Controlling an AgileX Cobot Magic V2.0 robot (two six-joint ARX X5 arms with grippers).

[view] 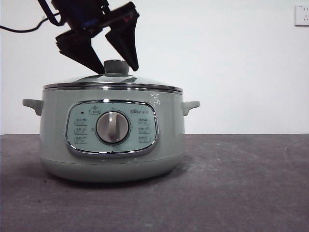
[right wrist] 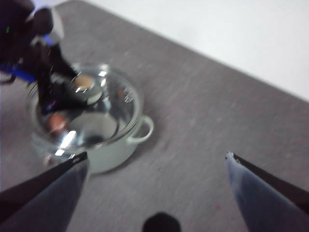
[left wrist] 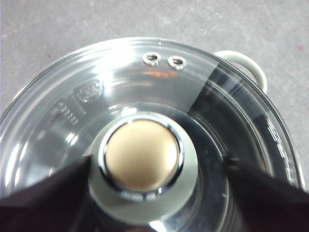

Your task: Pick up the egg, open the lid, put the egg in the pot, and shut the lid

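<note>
My left gripper point(view: 114, 65) stood over the pot point(view: 112, 140), jaws spread wide, one on each side of the pale green knob point(view: 116, 66) and holding nothing. In the left wrist view the left jaw's tip was right up against the knob point(left wrist: 142, 155); a clear gap showed only on the right. The lid point(view: 112, 83) sat on the pot, its steel rim level all round as far as the front view showed.

The egg point(right wrist: 57, 123) appeared in the right wrist view as a blurred orange-brown shape under the glass, inside the pot. I judged it already placed and the lid closed, though the blur left that short of certain.

My right gripper point(right wrist: 157, 166) was wide open and empty, well apart from the pot, above bare table point(right wrist: 203, 125).

Risks noted from here:
- If the left jaws rose off-centre, one could catch the knob, tilt or drag the lid, and leave it unseated.
- If they closed instead, the lid would lift with the arm and the pot would be reopened.
- A sideways push on the knob could shift the pot and roll the egg against the wall, cracking the shell.
</note>
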